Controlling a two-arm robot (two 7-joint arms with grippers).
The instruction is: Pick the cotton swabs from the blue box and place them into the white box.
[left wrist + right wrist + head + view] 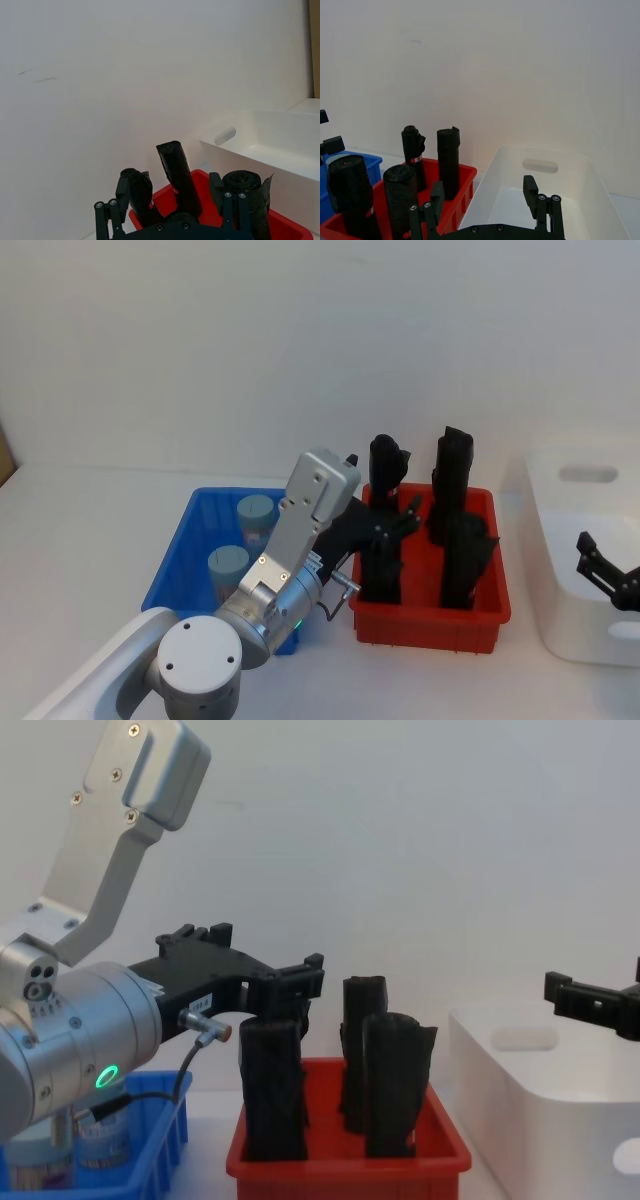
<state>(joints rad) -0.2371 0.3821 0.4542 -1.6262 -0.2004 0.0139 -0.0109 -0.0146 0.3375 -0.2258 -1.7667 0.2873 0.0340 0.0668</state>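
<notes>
The left claw [398, 522] has its two fingers [107, 216] spread apart with nothing between them. It hangs over the left half of the red bin [430, 625], just above the top of the nearest of the black rolls [272, 1090] that stand upright inside. Its arm reaches in from the lower left and crosses over the right side of the blue box [168, 565]. That box sits on the desk [90, 510] just beside the red bin, on the bin's left.

Two jars of cotton swabs [255, 514] show in the blue box. Both are upright with grey-blue tops up, one toward the back and one nearer the front. The arm hides the rest of the box's inside, so I cannot tell whether more lie there. Both jars sit apart from the left claw, lower down and to its left.

The right claw [603, 570] is likewise parted and empty. It is held in the air over the white box [545, 540], which stands on the desk to the right of the red bin, near it but not touching. The oval handle hole is in the white box's far wall.
</notes>
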